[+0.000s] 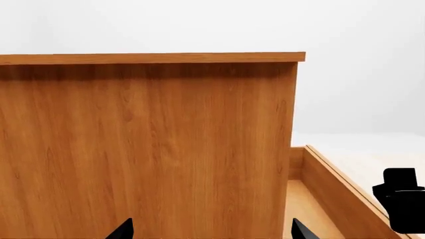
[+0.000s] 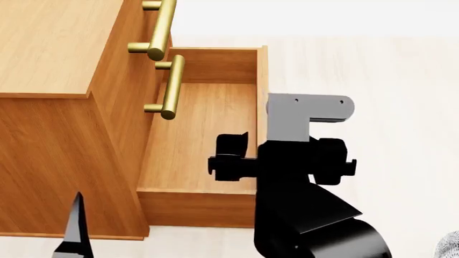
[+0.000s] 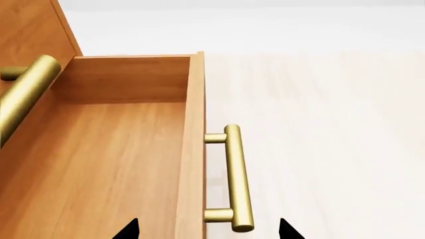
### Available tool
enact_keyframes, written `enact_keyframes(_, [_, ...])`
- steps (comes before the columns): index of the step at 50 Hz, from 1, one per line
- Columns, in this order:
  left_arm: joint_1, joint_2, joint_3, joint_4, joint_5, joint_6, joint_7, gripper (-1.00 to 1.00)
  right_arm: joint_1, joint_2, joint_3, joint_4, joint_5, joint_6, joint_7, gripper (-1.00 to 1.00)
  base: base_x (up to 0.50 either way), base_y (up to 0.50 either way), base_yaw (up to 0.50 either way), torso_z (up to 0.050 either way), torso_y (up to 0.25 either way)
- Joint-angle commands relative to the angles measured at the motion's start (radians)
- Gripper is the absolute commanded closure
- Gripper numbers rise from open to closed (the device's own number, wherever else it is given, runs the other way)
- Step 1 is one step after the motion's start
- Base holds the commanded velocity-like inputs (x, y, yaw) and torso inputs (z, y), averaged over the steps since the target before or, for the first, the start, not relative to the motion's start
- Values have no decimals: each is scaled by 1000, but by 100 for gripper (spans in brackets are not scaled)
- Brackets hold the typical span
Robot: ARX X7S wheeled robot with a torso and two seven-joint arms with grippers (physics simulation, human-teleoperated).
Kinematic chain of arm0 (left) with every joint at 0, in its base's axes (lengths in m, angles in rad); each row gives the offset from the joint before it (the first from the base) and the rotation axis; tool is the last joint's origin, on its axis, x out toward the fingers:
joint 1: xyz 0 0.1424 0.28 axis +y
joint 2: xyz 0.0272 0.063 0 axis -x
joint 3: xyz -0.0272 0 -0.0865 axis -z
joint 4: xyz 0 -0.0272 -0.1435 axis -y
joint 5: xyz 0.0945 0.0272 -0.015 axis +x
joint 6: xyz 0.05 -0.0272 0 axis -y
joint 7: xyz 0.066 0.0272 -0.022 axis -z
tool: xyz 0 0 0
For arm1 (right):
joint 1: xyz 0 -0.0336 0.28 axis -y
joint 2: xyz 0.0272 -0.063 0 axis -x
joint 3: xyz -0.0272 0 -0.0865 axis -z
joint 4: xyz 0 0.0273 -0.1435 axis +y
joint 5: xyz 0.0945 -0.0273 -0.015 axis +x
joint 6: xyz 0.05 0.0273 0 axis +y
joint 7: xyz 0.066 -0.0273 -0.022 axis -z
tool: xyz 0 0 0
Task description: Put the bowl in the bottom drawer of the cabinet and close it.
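Observation:
The orange-brown cabinet [image 2: 50, 48] stands at the left of the head view. Its bottom drawer [image 2: 208, 123] is pulled far out, and the part of its floor that shows is bare. My right gripper [image 3: 207, 230] is open, its fingertips straddling the drawer's front panel [image 3: 191, 149] and the near end of the brass handle [image 3: 236, 179] without touching them. My left gripper [image 1: 211, 230] is open and empty, facing the cabinet's side panel [image 1: 146, 149]. Only a speckled sliver of the bowl [image 2: 450, 244] shows, at the head view's lower right corner, away from both grippers.
Two brass handles of the upper drawers [image 2: 161, 27] [image 2: 171, 86] jut out over the open drawer's inner end. My right arm [image 2: 301, 209] covers the drawer's near front corner. Pale floor [image 2: 387, 70] lies to the right of the drawer.

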State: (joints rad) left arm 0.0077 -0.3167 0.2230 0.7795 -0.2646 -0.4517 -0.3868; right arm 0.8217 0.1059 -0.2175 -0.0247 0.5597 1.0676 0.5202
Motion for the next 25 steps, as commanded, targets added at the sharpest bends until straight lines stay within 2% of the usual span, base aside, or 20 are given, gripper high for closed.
enact_keyframes(1, [5,21,-19,15,-7,25,31,-100,-2,-7,13,32,-3,-26,-37,-100,0,0,0,0,0])
enact_keyframes(25, [0,10,-11,17,-19,21,16,-100,-19,2,-7,70,10,-58,-36,-100,0,0,0,0,0])
